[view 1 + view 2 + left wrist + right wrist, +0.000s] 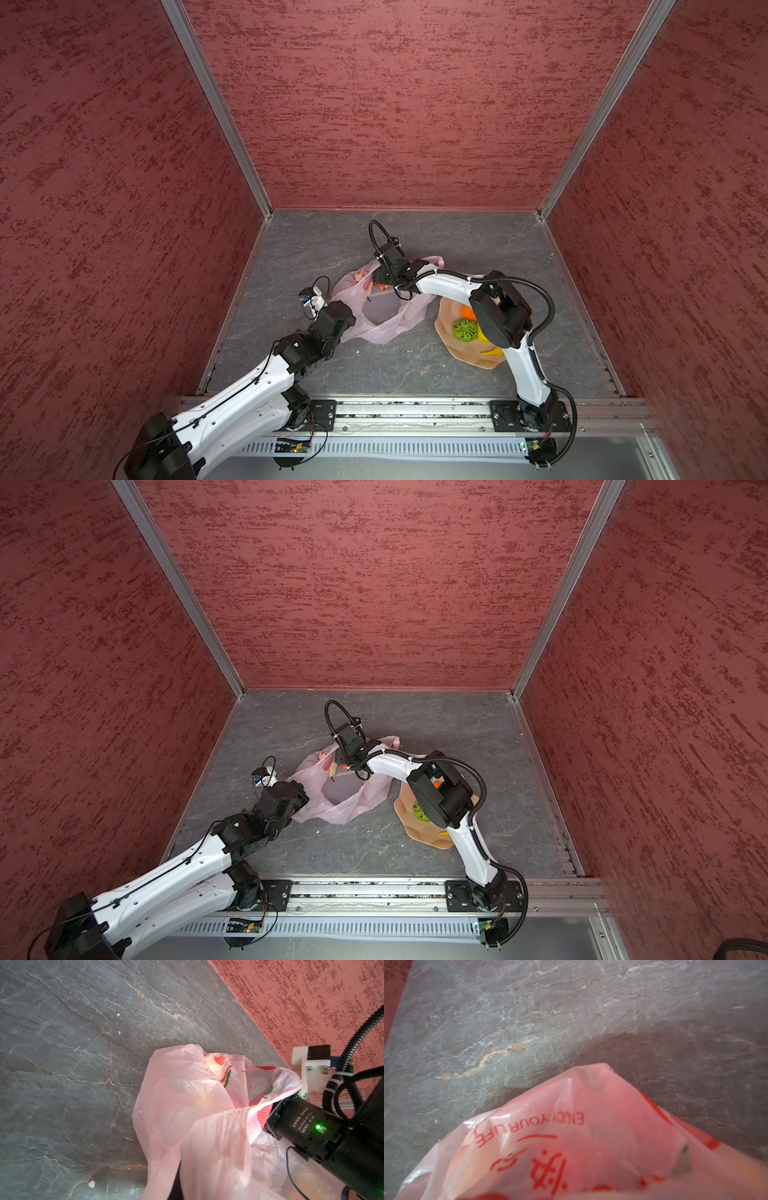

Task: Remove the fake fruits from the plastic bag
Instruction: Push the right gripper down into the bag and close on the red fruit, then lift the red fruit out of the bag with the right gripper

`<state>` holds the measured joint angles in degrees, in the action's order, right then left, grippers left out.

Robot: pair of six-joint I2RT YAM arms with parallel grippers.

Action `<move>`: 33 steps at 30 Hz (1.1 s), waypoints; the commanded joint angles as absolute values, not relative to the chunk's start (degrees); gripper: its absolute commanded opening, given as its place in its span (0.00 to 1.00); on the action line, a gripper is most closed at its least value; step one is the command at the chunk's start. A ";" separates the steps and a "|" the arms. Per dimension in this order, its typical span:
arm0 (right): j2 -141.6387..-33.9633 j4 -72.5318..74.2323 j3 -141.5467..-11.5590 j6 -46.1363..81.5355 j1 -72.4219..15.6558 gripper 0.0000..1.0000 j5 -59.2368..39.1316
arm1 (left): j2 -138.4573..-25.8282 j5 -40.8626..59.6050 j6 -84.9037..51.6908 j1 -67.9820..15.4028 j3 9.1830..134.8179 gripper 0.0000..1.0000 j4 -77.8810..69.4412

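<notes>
Top views: crinkly pink plastic bag (386, 328) gapes on veined slate surface (478, 249); left fingers (hidden) pinch its rim, right fingers inside, spread untellable; green lattice ball (465, 329) sits in wavy dish (465, 353).

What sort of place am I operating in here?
Likely a purpose-built robot test cell: red textured wall panels in aluminium framing enclose a slate-look tabletop, and a rail at its front edge carries both arms.

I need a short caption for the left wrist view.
The plastic bag on the grey table; the right arm reaches into it.
</notes>
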<state>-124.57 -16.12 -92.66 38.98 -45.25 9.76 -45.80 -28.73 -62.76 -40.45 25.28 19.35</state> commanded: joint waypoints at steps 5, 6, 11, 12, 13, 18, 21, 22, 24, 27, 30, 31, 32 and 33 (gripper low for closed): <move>-117.32 -14.67 -90.17 38.15 -45.43 0.40 6.38 | -45.45 -32.48 -62.69 -40.08 25.88 0.00 19.42; -116.74 -14.70 -89.77 38.04 -45.52 0.40 5.89 | -45.42 -33.04 -62.74 -39.96 26.07 0.00 19.51; -114.06 -15.23 -87.69 36.99 -45.97 0.39 3.28 | -45.53 -35.17 -62.67 -38.99 26.68 0.00 20.08; -113.63 -15.67 -87.50 36.79 -46.05 0.39 2.94 | -45.66 -35.24 -62.58 -38.79 26.75 0.00 19.99; -113.11 -16.06 -87.15 36.59 -46.14 0.39 2.49 | -45.78 -35.30 -62.51 -38.54 26.84 0.00 20.03; -110.72 -16.68 -84.78 35.90 -46.30 0.40 -1.00 | -45.97 -35.63 -62.39 -38.22 27.37 0.00 19.76; -109.16 -17.29 -83.49 35.51 -46.38 0.40 -2.23 | -46.10 -35.90 -62.04 -38.21 27.68 0.00 19.78; -108.38 -17.43 -82.81 35.34 -46.41 0.40 -2.49 | -46.07 -35.86 -61.82 -38.19 27.80 0.00 19.72; -107.11 -18.03 -82.01 34.96 -46.33 0.40 -3.15 | -46.07 -36.08 -61.58 -38.23 28.02 0.00 19.91; -105.15 -19.07 -80.94 34.35 -46.49 0.40 -5.18 | -46.10 -36.66 -61.41 -38.15 28.58 0.00 20.37; -103.42 -20.96 -80.50 33.37 -46.56 0.40 -5.94 | -46.06 -37.16 -61.23 -38.14 29.10 0.00 20.73; -102.90 -21.68 -80.40 33.00 -46.57 0.40 -5.84 | -46.09 -37.43 -61.23 -38.14 29.34 0.00 20.97; -102.22 -22.34 -80.28 32.64 -46.53 0.40 -5.80 | -46.05 -37.60 -61.18 -38.14 29.44 0.00 21.13; -101.63 -22.78 -80.16 32.49 -46.54 0.40 -5.72 | -46.08 -37.70 -61.25 -38.14 29.55 0.00 21.24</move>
<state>-104.47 -20.49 -80.71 34.15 -46.30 -4.51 -45.80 -36.01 -62.11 -38.52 27.99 19.77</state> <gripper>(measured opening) 0.583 0.048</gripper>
